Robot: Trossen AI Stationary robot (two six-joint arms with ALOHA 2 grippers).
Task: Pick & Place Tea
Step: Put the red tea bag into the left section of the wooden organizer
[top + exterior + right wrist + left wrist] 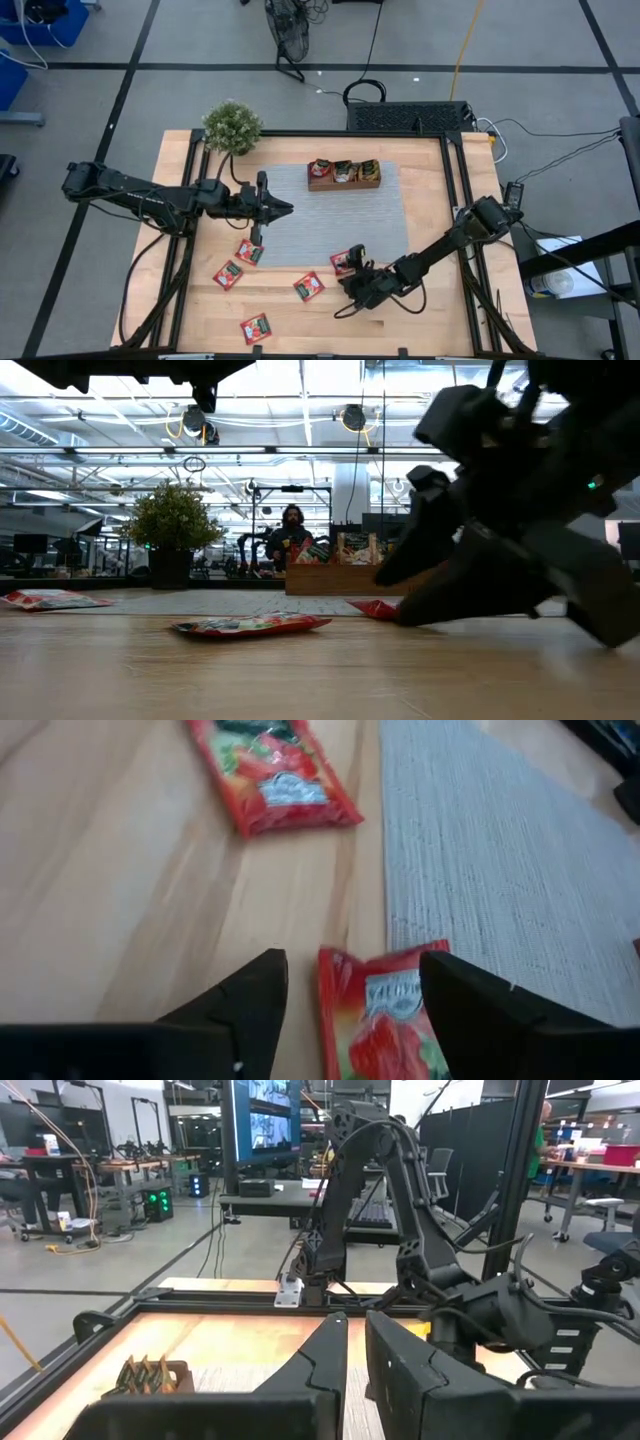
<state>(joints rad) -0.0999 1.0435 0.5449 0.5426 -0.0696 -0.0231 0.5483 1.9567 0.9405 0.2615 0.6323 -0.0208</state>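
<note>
Several red tea packets lie on the wooden table's front half: one (250, 251) at the mat's corner, others at the front left (228, 273), front middle (308, 286) and near the edge (255, 328). My right gripper (352, 278) is low over another tea packet (345, 261) at the mat's front edge. In the right wrist view it (355, 970) stands open, that packet (385, 1010) flat on the table between its fingers. My left gripper (285, 208) hovers over the mat's left edge, fingers close together, nothing held.
A brown wooden tray (343, 184) with packets in it stands at the back of the grey mat (380, 225). A potted plant (232, 127) sits at the back left corner. A person (290, 535) shows far behind the table.
</note>
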